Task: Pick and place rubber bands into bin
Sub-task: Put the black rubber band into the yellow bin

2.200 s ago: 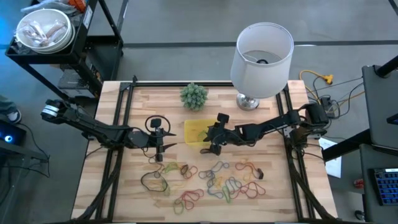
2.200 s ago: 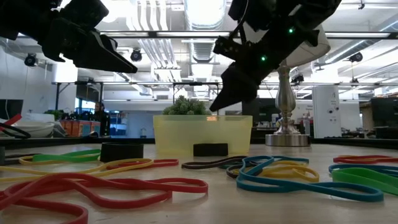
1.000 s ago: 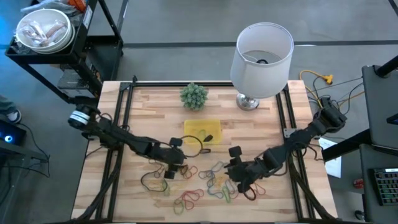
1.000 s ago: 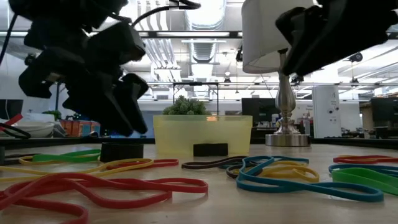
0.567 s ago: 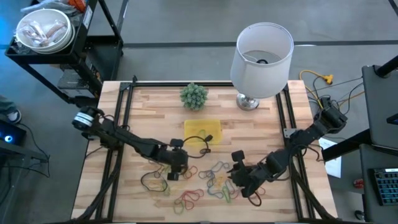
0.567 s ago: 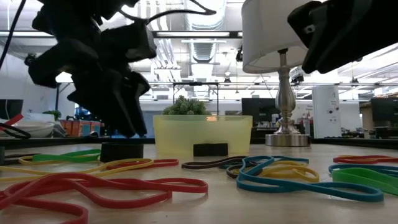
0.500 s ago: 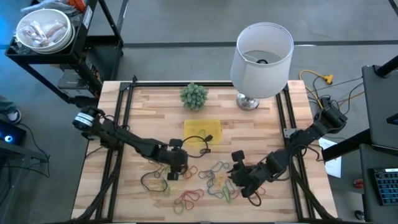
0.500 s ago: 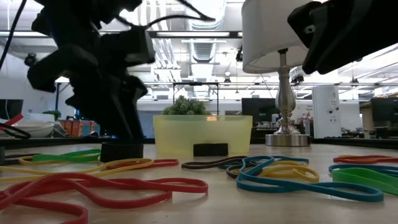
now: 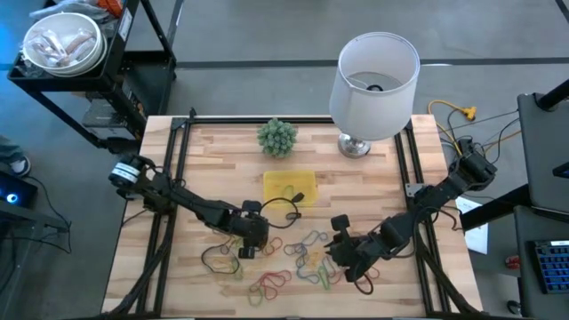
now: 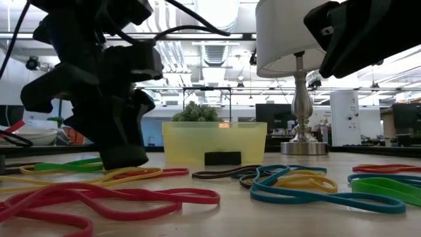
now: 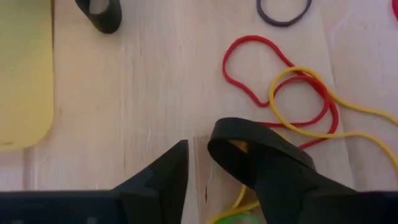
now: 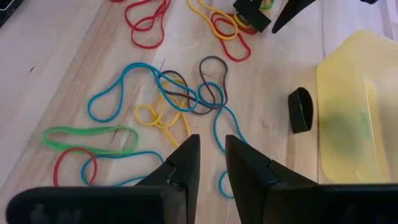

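Rubber bands in red, yellow, green, blue and dark colours lie loose on the near half of the wooden table. The yellow bin stands just beyond them at mid-table. My left gripper is open, tipped down to the table left of the bin, with a wide black band lying against one finger over red and yellow bands. My right gripper hovers above the bands at the right of the pile, open by a narrow gap with nothing between its fingers. A second wide black band lies beside the bin. My left gripper comes slanting down from the table's left side. One finger stands at the wide black band's near wall, the other on bare wood beside it. The band lies flat on the table. Whether the finger touches it, I cannot tell.
A small green plant and a white-shaded lamp stand behind the bin. Black rails run along the table's left and right sides. A stack of white bowls sits on a cart off the far left corner.
My left gripper has tipped its fingers further down and sunk to the table, ending at the wide black band left of the bin. The bands and the bin lie as before.
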### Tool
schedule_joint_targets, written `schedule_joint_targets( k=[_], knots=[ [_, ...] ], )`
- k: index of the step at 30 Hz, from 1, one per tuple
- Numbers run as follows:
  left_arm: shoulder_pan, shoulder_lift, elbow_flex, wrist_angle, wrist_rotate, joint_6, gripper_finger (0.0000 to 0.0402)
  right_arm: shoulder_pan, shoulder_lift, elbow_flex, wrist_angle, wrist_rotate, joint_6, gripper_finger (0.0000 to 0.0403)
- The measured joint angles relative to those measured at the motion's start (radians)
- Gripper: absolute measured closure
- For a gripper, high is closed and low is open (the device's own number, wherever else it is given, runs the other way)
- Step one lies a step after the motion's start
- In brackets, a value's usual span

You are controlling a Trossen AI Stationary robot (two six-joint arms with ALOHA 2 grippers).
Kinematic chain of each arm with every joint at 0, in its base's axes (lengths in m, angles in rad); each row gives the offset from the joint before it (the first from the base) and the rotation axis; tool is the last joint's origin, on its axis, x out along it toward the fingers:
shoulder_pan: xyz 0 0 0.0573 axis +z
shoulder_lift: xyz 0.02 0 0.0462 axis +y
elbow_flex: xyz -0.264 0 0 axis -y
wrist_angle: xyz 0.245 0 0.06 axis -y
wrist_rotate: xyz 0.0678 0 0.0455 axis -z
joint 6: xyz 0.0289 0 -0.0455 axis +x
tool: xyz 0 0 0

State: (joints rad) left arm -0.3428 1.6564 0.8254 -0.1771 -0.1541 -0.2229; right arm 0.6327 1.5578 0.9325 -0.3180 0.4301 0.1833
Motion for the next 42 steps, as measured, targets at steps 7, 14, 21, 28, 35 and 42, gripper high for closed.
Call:
schedule_joint_targets(
  k=[7,14,21,28,35,42],
  knots=[
    [-0.001,-0.001,0.000,0.002,0.032,0.060,0.0384,0.000,0.000,0.000,0.000,0.000,0.000,0.0343],
    [-0.015,-0.016,0.008,0.000,0.031,0.096,0.0400,0.000,0.000,0.000,-0.001,0.000,0.000,0.0343],
    [-0.025,-0.078,0.045,0.008,-0.070,0.209,0.0401,0.000,0.000,-0.001,-0.008,0.000,0.000,0.0346],
    [-0.013,-0.118,0.070,0.019,-0.299,0.301,0.0401,0.000,0.001,-0.001,-0.015,0.000,0.000,0.0346],
    [0.033,-0.130,0.070,0.165,-0.469,0.445,0.0401,0.000,0.001,-0.003,-0.016,0.001,0.000,0.0346],
    [0.143,-0.128,0.070,0.232,-0.470,0.476,0.0401,0.000,0.001,-0.003,-0.016,0.019,0.000,0.0346]
  ],
)
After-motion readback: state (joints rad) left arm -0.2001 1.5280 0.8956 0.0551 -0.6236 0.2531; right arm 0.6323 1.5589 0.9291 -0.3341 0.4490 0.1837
